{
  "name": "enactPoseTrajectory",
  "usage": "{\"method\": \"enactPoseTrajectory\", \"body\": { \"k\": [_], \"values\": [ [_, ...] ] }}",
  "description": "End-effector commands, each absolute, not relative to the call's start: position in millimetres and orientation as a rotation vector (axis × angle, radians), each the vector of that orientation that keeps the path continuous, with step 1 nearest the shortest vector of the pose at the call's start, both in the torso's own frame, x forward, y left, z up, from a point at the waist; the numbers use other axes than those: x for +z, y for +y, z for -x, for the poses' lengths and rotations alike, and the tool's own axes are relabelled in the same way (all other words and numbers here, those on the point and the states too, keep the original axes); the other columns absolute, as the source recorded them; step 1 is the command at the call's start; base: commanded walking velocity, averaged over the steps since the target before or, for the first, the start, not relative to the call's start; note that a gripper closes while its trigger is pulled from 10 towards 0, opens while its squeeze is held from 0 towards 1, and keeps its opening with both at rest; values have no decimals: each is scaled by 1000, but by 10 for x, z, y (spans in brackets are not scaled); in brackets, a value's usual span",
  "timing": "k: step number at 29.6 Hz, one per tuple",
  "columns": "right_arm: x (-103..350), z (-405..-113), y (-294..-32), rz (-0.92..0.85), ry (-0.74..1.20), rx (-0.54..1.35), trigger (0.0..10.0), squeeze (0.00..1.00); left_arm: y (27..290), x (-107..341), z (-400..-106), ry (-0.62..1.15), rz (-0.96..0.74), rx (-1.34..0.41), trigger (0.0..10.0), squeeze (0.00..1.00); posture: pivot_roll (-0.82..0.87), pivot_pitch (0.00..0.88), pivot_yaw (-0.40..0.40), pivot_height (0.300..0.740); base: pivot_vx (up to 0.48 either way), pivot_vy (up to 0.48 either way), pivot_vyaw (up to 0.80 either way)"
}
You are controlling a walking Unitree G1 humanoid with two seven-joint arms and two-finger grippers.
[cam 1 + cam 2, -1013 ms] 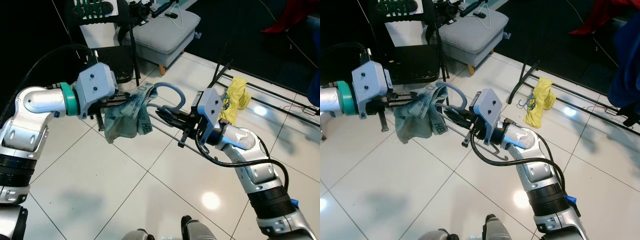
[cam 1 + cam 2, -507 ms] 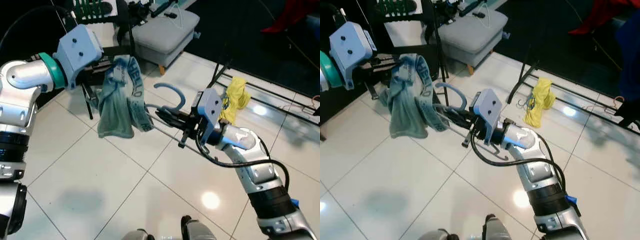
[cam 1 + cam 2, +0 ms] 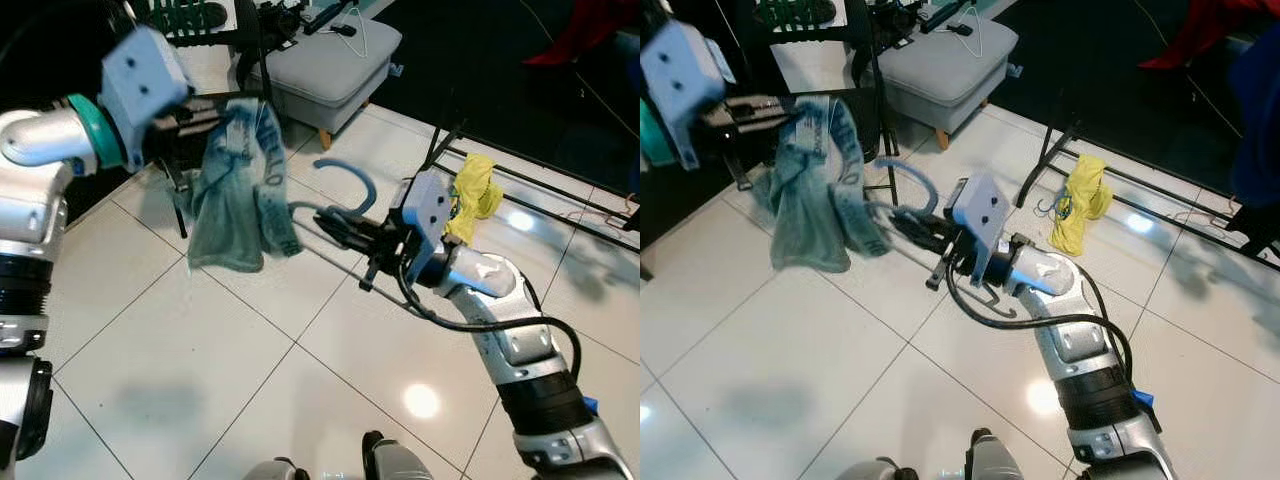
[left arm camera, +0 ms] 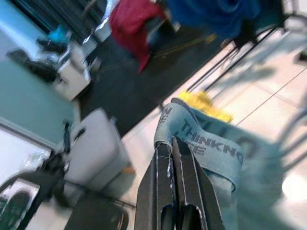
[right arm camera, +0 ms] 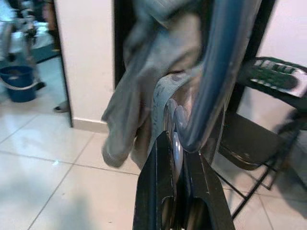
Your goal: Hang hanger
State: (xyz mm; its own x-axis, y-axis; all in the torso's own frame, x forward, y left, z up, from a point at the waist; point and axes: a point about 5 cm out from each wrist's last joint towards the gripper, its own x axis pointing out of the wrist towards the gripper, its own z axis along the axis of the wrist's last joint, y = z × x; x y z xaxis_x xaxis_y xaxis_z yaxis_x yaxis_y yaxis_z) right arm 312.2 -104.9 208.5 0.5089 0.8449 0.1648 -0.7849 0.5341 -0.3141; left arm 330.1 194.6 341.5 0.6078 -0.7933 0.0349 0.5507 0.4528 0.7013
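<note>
Holding the blue hanger (image 3: 345,182) pinched in the right claw (image 3: 345,228), mid-air above the tiled floor (image 3: 250,370); left claw (image 3: 190,115) clenched on the grey-green underwear (image 3: 235,190). Hanging not yet done: clothes rack (image 3: 520,190) well apart.

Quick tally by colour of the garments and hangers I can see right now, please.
Teal-grey garments: 1, the printed cloth pinched by the left gripper.
Yellow garments: 1, the crumpled cloth draped on the black floor rack.
Red garments: 1, at the far edge.
Blue hangers: 1, the blue plastic hanger in the right gripper.
Blue garments: 1, at the far right.
Total: 5.
</note>
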Motion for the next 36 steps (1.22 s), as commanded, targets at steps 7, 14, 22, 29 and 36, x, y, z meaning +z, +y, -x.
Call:
{"method": "enactPoseTrajectory", "body": {
  "k": [7, 14, 22, 29, 36],
  "values": [
    [2084, -3219, -1074, 137, -325, 941, 10000, 0, 1921, 3703, -3109, -444, -649, -999, 10000, 0, 74, 72, 143, 740, 0, 0, 0],
    [2093, -3198, -927, 156, -343, 989, 10000, 0, 1683, 3579, -2962, -432, -592, -1182, 10000, 0, 74, 67, 142, 740, 0, 0, 0],
    [2134, -3198, -902, 170, -364, 993, 10000, 0, 1575, 3367, -2962, -384, -649, -1231, 10000, 0, 64, 66, 144, 740, 0, 0, 0],
    [2121, -3290, -1006, 222, -357, 890, 10000, 0, 1594, 3414, -2942, -385, -612, -1232, 10000, 0, 67, 67, 142, 740, 0, 0, 0],
    [2117, -3451, -1213, 237, -331, 689, 10000, 0, 1752, 3460, -2964, -364, -605, -1150, 10000, 0, 72, 78, 139, 740, 0, 0, 0]
  ]
}}
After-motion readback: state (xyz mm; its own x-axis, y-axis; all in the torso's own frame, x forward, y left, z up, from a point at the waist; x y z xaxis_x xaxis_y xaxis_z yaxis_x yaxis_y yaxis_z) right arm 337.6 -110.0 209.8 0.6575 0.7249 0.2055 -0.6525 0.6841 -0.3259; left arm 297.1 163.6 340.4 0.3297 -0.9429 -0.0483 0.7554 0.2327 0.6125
